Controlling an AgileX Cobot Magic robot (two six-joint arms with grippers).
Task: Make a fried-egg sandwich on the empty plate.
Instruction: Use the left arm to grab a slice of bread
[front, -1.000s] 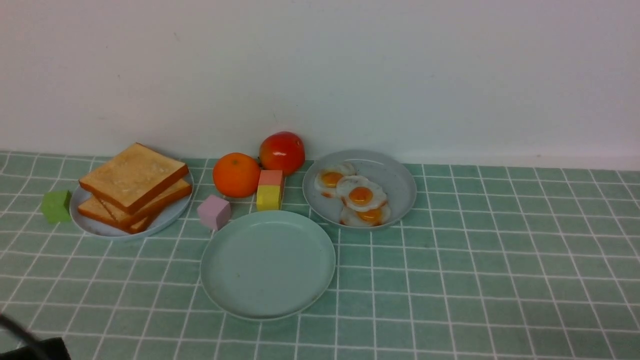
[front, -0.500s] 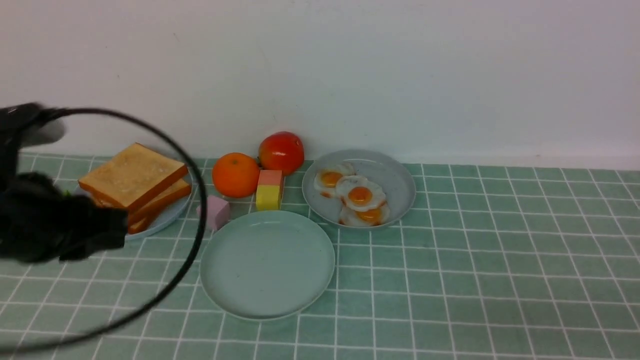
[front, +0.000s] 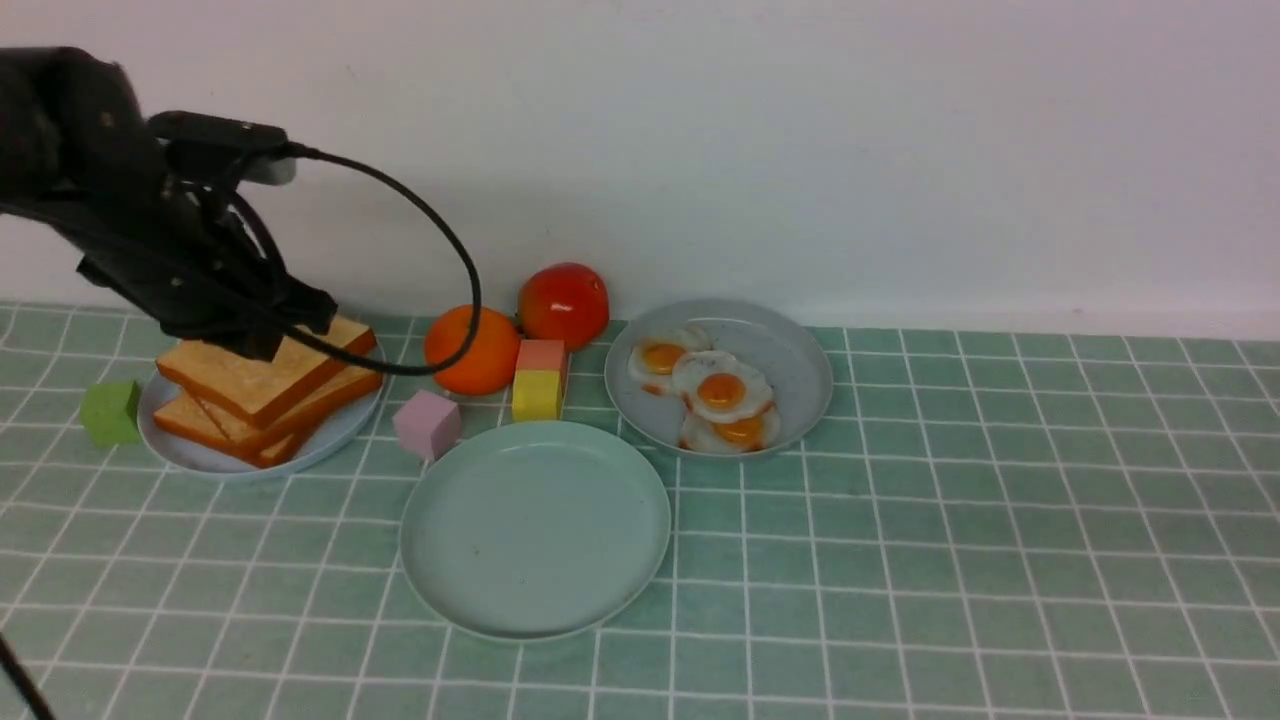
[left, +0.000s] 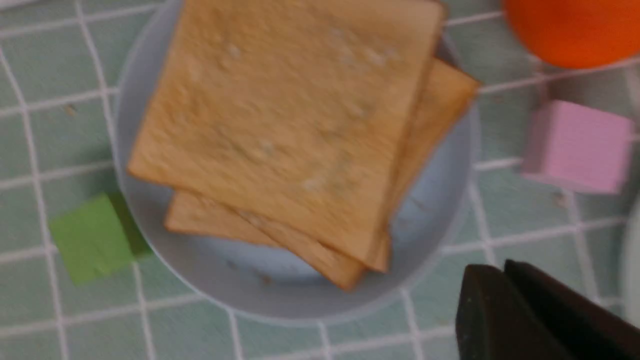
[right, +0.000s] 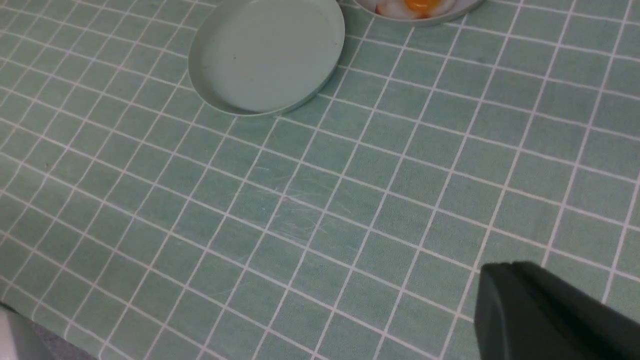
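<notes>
Mint-green empty plate (front: 535, 530) sits front and centre in the front view, with the toast stack (front: 265, 375) at its ten o'clock and the fried eggs (front: 715, 395) at one o'clock. The left gripper (front: 262, 340) hangs over the toast. Left wrist view: fingers (left: 480, 310) pressed together, gripping nothing, toast below. Right wrist view: right gripper (right: 505, 280) closed, empty-handed, over the tiled cloth (right: 300, 200), well apart from the plate.

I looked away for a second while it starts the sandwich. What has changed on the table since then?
The left gripper has swung in from the near left corner and down, and now hangs over the toast stack, jaws together, holding nothing. Its cable now crosses the orange. Toast, fried eggs and the empty plate lie as before.
</notes>
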